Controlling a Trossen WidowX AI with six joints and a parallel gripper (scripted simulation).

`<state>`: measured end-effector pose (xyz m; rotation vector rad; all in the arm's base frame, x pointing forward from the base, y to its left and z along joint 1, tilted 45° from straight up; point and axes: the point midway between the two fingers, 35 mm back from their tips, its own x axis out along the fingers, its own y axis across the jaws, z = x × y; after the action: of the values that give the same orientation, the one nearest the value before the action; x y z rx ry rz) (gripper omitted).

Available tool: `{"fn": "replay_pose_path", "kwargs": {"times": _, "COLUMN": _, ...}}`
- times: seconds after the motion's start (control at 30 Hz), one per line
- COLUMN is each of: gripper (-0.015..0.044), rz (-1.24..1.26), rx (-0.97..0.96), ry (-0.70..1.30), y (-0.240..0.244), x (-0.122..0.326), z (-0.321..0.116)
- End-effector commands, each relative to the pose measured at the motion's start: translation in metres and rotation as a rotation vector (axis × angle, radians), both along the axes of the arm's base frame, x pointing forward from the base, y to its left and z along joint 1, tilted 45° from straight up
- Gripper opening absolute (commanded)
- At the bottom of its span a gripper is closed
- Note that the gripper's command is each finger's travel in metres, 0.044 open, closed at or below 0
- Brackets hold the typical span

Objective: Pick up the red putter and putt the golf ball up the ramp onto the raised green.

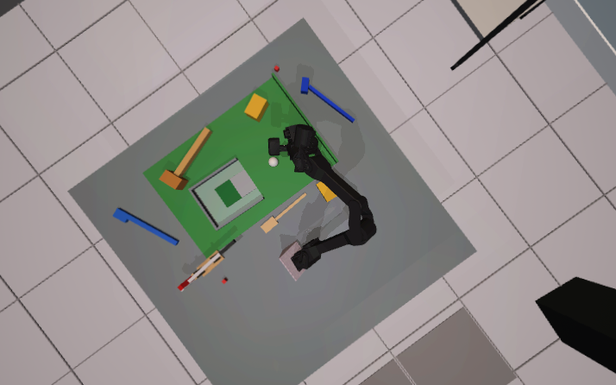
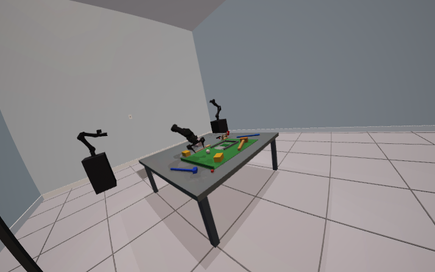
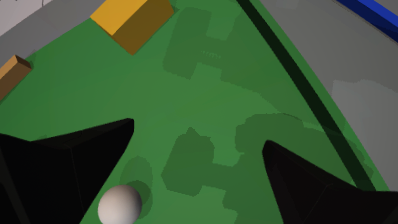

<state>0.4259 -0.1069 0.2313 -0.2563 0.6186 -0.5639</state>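
The red putter is probably the long stick (image 1: 200, 270) with a red end, white middle and dark far end; it lies over a tan wooden stand at the mat's lower corner in the top view. The white golf ball (image 1: 273, 161) (image 2: 208, 151) (image 3: 120, 206) rests on the green mat (image 1: 234, 143) (image 3: 75, 95). The raised green (image 1: 228, 192) is a dark green patch inside a grey-walled frame (image 1: 240, 213), with a pale ramp-like panel (image 1: 245, 184) on its ball side. My gripper (image 2: 198, 148) (image 3: 200, 136) is open and empty above the mat, beside the ball; the ball shows near the left finger in the wrist view.
Yellow blocks (image 1: 255, 106) (image 1: 326, 191) lie on and beside the mat. A wooden mallet (image 1: 192, 152) lies on the mat. Blue clubs (image 1: 330, 103) (image 1: 153, 231) and a tan club (image 1: 290, 206) lie around it. Small red objects (image 1: 276, 68) (image 1: 224, 280) lie on the table.
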Motion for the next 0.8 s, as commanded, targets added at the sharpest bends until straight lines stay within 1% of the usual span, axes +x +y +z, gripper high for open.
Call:
{"fn": "replay_pose_path", "kwargs": {"times": 0.0, "gripper": 0.044, "rz": 0.136, "rx": -0.019, "ry": 0.143, "y": 0.048, "x": 0.01, "z": -0.039}}
{"fn": "replay_pose_path", "kwargs": {"times": 0.17, "gripper": 0.044, "rz": 0.254, "rx": -0.046, "ry": 0.265, "y": 0.086, "x": 0.013, "z": -0.068}}
{"fn": "replay_pose_path", "kwargs": {"times": 0.27, "gripper": 0.044, "rz": 0.392, "rx": -0.082, "ry": 0.41, "y": 0.128, "x": 0.01, "z": -0.102}}
{"fn": "replay_pose_path", "kwargs": {"times": 0.4, "gripper": 0.044, "rz": 0.578, "rx": -0.144, "ry": 0.603, "y": 0.182, "x": -0.005, "z": -0.146}}
{"fn": "replay_pose_path", "kwargs": {"times": 0.57, "gripper": 0.044, "rz": 0.82, "rx": -0.248, "ry": 0.855, "y": 0.244, "x": -0.042, "z": -0.2}}
{"fn": "replay_pose_path", "kwargs": {"times": 0.77, "gripper": 0.044, "rz": 1.105, "rx": -0.41, "ry": 1.167, "y": 0.302, "x": -0.109, "z": -0.258}}
